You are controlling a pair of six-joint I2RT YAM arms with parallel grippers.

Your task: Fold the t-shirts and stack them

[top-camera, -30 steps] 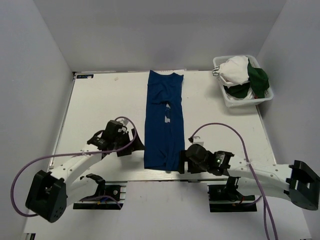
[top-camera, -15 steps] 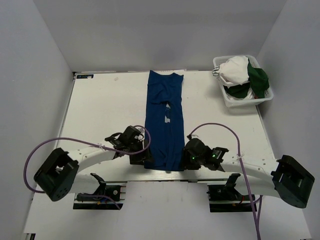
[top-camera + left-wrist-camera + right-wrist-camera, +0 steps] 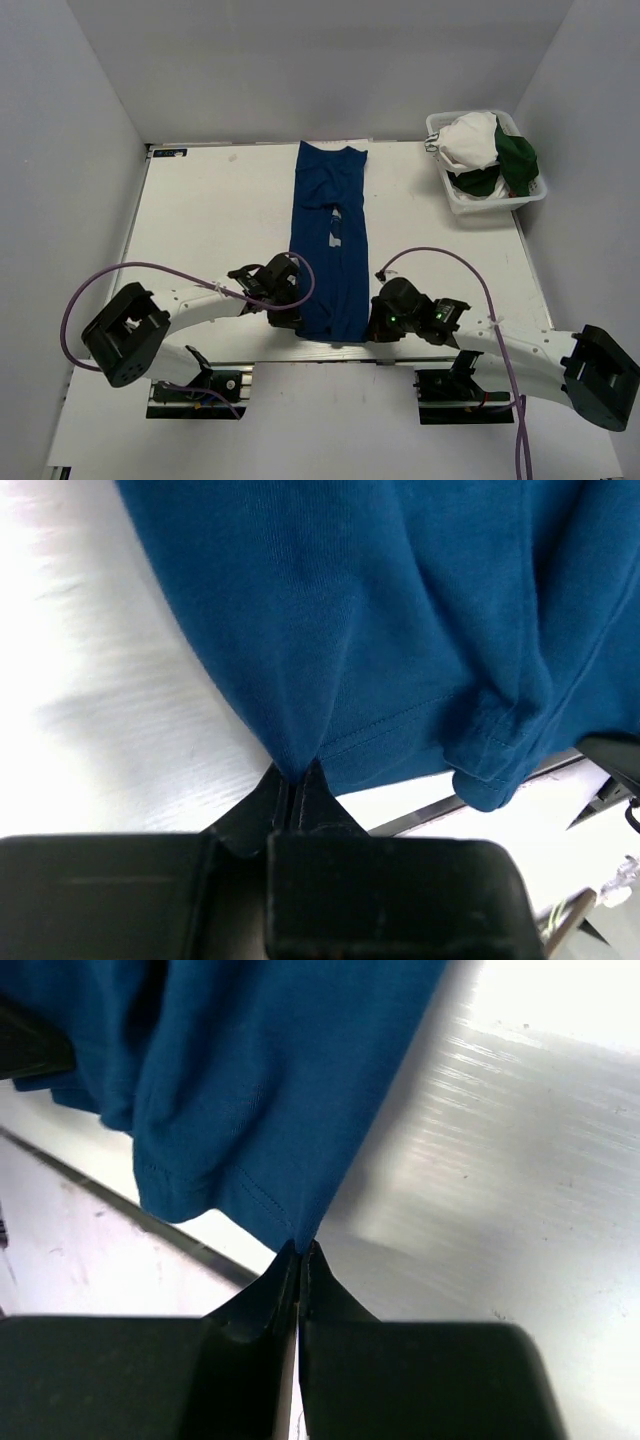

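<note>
At the centre of the overhead view, the royal blue t-shirt (image 3: 328,240) lies as a long narrow strip on the white table (image 3: 210,220), its stitched hem toward the bottom of the frame. Left gripper (image 3: 294,780): fingers pressed together on the lower-left hem corner, with cloth pinched between the tips. Right gripper (image 3: 300,1252): likewise clamped on the lower-right hem corner. At the upper right of the overhead view, a white mesh basket (image 3: 475,205) holds a white t-shirt (image 3: 470,140) and a dark green t-shirt (image 3: 518,155), well apart from the blue one.
</note>
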